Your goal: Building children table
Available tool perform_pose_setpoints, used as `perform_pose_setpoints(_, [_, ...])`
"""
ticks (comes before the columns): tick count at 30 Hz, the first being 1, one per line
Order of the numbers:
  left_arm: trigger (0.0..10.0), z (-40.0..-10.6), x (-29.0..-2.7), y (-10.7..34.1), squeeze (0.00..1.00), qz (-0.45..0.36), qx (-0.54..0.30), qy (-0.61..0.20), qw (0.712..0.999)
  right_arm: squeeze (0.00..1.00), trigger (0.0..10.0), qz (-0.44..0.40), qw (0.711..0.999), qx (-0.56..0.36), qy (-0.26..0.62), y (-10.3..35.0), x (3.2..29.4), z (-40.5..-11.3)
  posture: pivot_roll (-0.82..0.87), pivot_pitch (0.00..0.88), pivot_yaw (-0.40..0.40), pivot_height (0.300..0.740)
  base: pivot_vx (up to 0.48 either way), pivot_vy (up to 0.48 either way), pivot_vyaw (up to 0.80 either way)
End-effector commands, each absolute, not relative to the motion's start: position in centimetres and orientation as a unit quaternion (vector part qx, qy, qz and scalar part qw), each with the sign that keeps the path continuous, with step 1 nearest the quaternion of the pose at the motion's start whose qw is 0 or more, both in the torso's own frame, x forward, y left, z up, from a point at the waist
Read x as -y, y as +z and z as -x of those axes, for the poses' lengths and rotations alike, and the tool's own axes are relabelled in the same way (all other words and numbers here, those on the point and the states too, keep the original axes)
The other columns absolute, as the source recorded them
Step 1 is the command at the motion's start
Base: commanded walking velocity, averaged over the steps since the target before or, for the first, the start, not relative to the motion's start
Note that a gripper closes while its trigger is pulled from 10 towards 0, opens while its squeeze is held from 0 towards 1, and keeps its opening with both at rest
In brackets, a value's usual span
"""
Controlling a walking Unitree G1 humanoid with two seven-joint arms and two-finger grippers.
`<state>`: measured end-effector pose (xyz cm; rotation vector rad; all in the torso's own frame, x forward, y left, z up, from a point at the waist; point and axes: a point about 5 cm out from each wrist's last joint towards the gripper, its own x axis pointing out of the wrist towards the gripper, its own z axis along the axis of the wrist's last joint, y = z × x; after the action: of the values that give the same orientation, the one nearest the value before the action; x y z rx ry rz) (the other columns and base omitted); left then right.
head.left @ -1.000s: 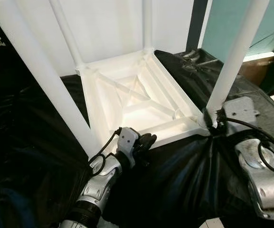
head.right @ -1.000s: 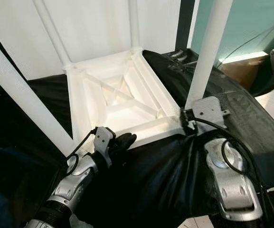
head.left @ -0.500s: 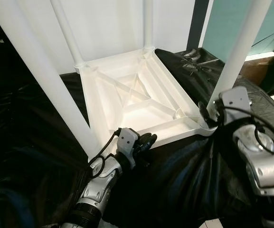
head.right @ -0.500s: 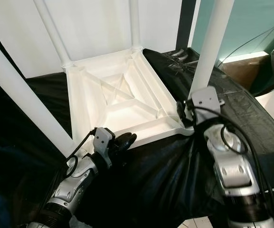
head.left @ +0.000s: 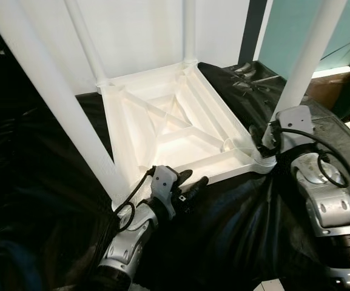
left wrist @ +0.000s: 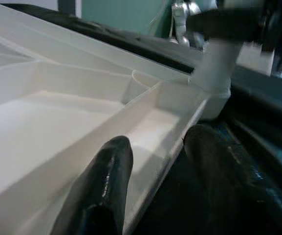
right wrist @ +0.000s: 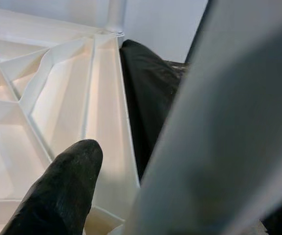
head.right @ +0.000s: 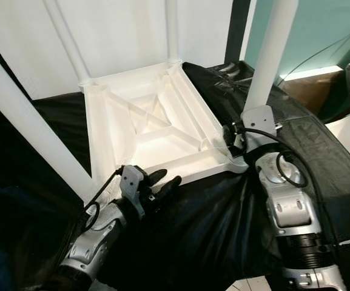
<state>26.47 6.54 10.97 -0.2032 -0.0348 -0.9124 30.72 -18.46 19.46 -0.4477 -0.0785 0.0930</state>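
Observation:
A white plastic tabletop (head.left: 162,130) lies upside down on a black sheet, its ribbed underside facing up. Four white legs stand up from its corners. My left gripper (head.left: 191,180) is at the near rim, open, with one finger (left wrist: 106,181) inside the rim (left wrist: 150,147) and the other outside it. My right gripper (head.left: 261,140) is at the foot of the near-right leg (head.left: 305,57), open around it. One black finger (right wrist: 62,191) lies beside that leg (right wrist: 219,122) in the right wrist view. The near-left leg (head.left: 53,97) rises just left of my left arm.
The black plastic sheet (head.left: 235,230) covers the whole work surface. It lies in shiny folds beyond the far-right corner. A brown box (head.left: 329,88) stands at the right below a teal wall. A white wall is behind the far legs (head.left: 188,30).
My right wrist has moved in toward the foot of the near-right leg. My left gripper's fingers have spread apart over the near rim.

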Motion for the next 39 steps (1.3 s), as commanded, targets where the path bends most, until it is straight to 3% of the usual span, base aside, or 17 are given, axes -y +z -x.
perform_pose_setpoints(1, [10.0, -26.0, -6.9, 11.9, 0.0, 0.135, 0.025, -0.49, 0.861, 0.0, 10.0, 0.213, 0.975, 0.035, 0.051, 19.0, 18.1, -30.7, -0.12, 0.057, 0.043, 0.74, 0.0, 0.0, 0.0])
perform_pose_setpoints(6, [10.0, -25.3, -7.9, 14.6, 0.0, 0.209, 0.044, -0.534, 0.818, 0.0, 10.0, 0.199, 0.978, 0.026, 0.055, 18.3, 17.3, -31.1, -0.11, 0.054, 0.046, 0.74, 0.0, 0.0, 0.0])
perform_pose_setpoints(7, [10.0, -25.1, -8.1, 14.6, 0.0, 0.214, 0.04, -0.541, 0.812, 0.0, 8.3, 0.196, 0.979, 0.02, 0.059, 18.0, 16.9, -31.2, -0.11, 0.053, 0.048, 0.74, 0.0, 0.0, 0.0])
perform_pose_setpoints(10, [10.0, -24.8, -8.4, 14.4, 0.0, 0.217, 0.035, -0.545, 0.809, 0.0, 7.8, 0.194, 0.979, 0.012, 0.065, 17.6, 16.6, -31.3, -0.11, 0.053, 0.048, 0.74, 0.0, 0.0, 0.0])
perform_pose_setpoints(11, [10.0, -24.8, -8.6, 14.1, 0.0, 0.217, 0.032, -0.534, 0.817, 0.0, 6.8, 0.193, 0.979, 0.008, 0.07, 17.3, 16.3, -31.3, -0.1, 0.052, 0.05, 0.74, 0.0, 0.0, 0.0])
perform_pose_setpoints(12, [10.0, -24.8, -8.6, 14.1, 0.0, 0.217, 0.032, -0.534, 0.817, 0.0, 6.8, 0.193, 0.979, 0.008, 0.07, 17.3, 16.3, -31.3, -0.1, 0.052, 0.05, 0.74, 0.0, 0.0, 0.0])
perform_pose_setpoints(14, [10.0, -25.2, -9.0, 13.5, 0.0, 0.221, 0.025, -0.495, 0.84, 0.0, 4.9, 0.19, 0.979, -0.001, 0.08, 16.7, 15.8, -31.3, -0.09, 0.053, 0.053, 0.74, 0.0, 0.0, 0.0])
perform_pose_setpoints(17, [10.0, -25.6, -9.2, 13.1, 0.0, 0.222, 0.023, -0.464, 0.857, 0.0, 4.2, 0.187, 0.979, -0.004, 0.083, 16.5, 15.6, -31.3, -0.09, 0.052, 0.054, 0.74, 0.0, 0.0, 0.0])
perform_pose_setpoints(18, [10.0, -25.8, -9.4, 13.0, 0.0, 0.223, 0.022, -0.444, 0.868, 0.0, 3.1, 0.184, 0.979, -0.005, 0.086, 16.4, 15.4, -31.3, -0.09, 0.052, 0.056, 0.74, 0.0, 0.0, 0.0])
perform_pose_setpoints(19, [10.0, -25.9, -9.5, 12.9, 0.0, 0.217, 0.021, -0.432, 0.875, 0.0, 0.0, 0.182, 0.979, -0.005, 0.088, 16.3, 15.2, -31.4, -0.08, 0.05, 0.059, 0.74, 0.0, 0.0, 0.0])
perform_pose_setpoints(24, [10.0, -26.4, -9.5, 12.4, 0.0, 0.157, 0.01, -0.413, 0.897, 0.0, 0.0, 0.18, 0.978, -0.004, 0.101, 16.3, 14.9, -31.7, -0.08, 0.044, 0.059, 0.74, 0.0, 0.0, 0.0])
perform_pose_setpoints(30, [10.0, -26.9, -9.7, 12.2, 0.0, 0.122, -0.006, -0.417, 0.901, 0.0, 0.0, 0.182, 0.977, -0.002, 0.109, 16.3, 14.9, -31.8, -0.08, 0.043, 0.057, 0.74, 0.0, 0.0, 0.0])
perform_pose_setpoints(32, [10.0, -26.6, -9.6, 12.2, 0.0, 0.116, -0.012, -0.445, 0.888, 0.0, 0.0, 0.183, 0.977, -0.001, 0.11, 16.4, 14.9, -31.8, -0.08, 0.041, 0.055, 0.74, 0.0, 0.0, 0.0])
perform_pose_setpoints(34, [10.0, -25.5, -9.6, 12.0, 0.0, 0.077, -0.027, -0.525, 0.847, 0.0, 0.0, 0.184, 0.977, 0.0, 0.112, 16.5, 15.0, -31.9, -0.09, 0.04, 0.052, 0.74, 0.0, 0.0, 0.0])
perform_pose_setpoints(35, [10.0, -25.5, -9.6, 12.0, 0.0, 0.077, -0.027, -0.525, 0.847, 0.0, 0.0, 0.184, 0.977, 0.0, 0.112, 16.5, 15.0, -31.9, -0.09, 0.04, 0.052, 0.74, 0.0, 0.0, 0.0])
perform_pose_setpoints(37, [10.0, -24.6, -9.9, 11.6, 0.0, 0.047, -0.061, -0.595, 0.8, 0.0, 0.0, 0.185, 0.976, 0.002, 0.119, 16.6, 14.6, -32.0, -0.09, 0.04, 0.051, 0.74, 0.0, 0.0, 0.0])
perform_pose_setpoints(39, [10.0, -24.6, -9.9, 11.6, 0.0, 0.047, -0.061, -0.595, 0.8, 0.0, 0.0, 0.185, 0.976, 0.002, 0.119, 16.6, 14.6, -32.0, -0.09, 0.04, 0.051, 0.74, 0.0, 0.0, 0.0])
